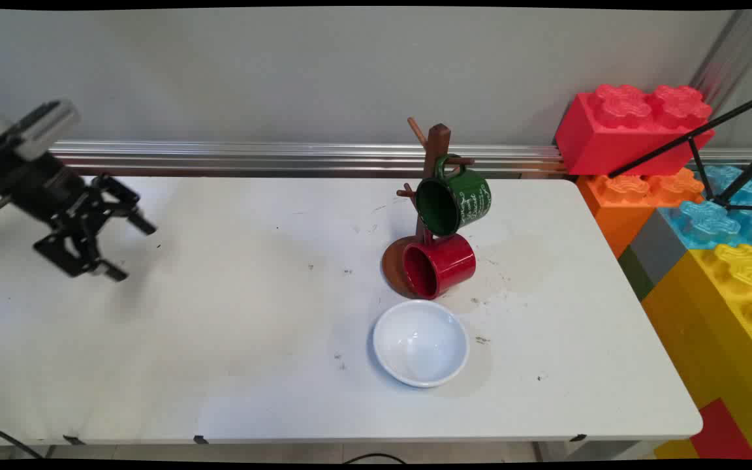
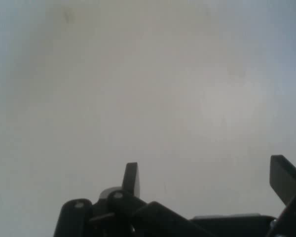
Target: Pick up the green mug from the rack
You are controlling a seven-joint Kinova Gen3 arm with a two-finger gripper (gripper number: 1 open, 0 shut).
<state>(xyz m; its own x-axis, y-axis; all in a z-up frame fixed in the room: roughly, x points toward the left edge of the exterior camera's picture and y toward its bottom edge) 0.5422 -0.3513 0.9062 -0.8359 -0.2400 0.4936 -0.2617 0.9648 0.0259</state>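
- Mugs hang on the wooden mug tree just right of the table's centre: a green mug above, a red mug low by its base.
- White bowl sits just near of them.
- My gripper hovers at the far left, fingers spread wide, holding nothing, well apart from everything.

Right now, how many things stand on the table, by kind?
Mugs: 2, green mug and red mug
Mug tree: 1, wooden mug tree
Bowls: 1, white bowl
Total: 4
The gripper is open and holds nothing.
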